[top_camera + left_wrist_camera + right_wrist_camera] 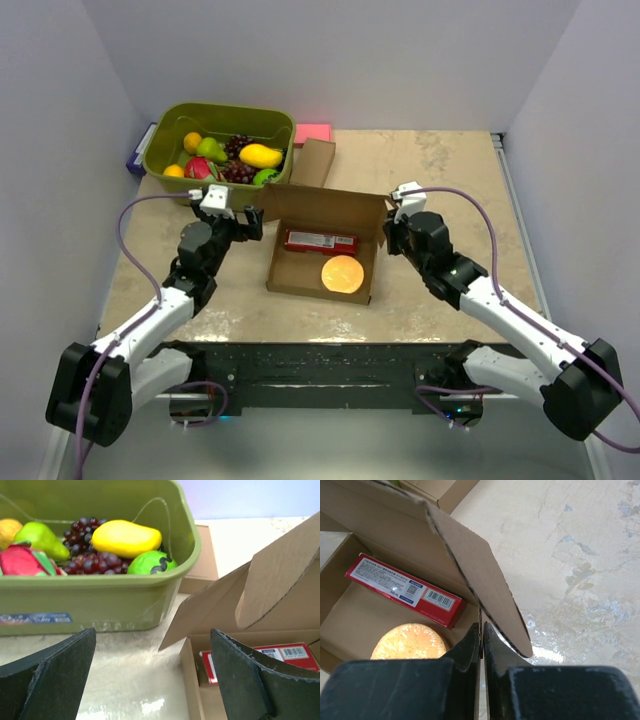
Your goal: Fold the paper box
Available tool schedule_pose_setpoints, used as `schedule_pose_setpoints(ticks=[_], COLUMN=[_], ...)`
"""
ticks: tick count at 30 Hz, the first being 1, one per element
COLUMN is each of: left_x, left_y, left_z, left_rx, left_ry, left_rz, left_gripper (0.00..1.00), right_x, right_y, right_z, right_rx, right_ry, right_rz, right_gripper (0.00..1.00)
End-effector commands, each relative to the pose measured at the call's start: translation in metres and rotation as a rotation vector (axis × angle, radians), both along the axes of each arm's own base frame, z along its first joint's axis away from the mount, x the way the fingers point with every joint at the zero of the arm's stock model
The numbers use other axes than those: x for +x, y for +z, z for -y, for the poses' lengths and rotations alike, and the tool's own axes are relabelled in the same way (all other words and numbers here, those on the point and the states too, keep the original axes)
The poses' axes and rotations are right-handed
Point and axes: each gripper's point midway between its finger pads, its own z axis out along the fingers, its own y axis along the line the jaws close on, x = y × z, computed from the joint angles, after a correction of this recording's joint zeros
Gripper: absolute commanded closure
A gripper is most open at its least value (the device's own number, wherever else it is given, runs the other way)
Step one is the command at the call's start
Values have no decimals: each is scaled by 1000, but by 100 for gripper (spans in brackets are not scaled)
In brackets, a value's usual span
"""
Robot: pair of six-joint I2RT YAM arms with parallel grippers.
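The right gripper (481, 630) is pinched shut on the paper box (300, 272), with the edge of the raised right side flap running down between its fingertips. The open tray, holding a red packet (320, 241) and a round orange disc (342, 273), lies just to this gripper's left. The left gripper (153, 642) is released, jaws spread wide on nothing, with the box's rear left corner just ahead to its right.
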Motion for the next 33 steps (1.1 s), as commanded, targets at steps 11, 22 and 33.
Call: schedule_pose_setpoints(ticks=[11,22,33], left_x=[7,0,-7], left_y=[23,20,11], left_z=[40,53,77], left_rx=[6,-8,1], left_ry=[-258,-309,-310], left_rz=[188,181,133], left_gripper=[23,76,97], right_x=[1,3,8], right_y=[21,27,35], right_z=[-5,-9,-1], right_rx=[17,65,168], right_ry=[54,39,-84], right_rz=[32,27,54], right_gripper=[100,100,100])
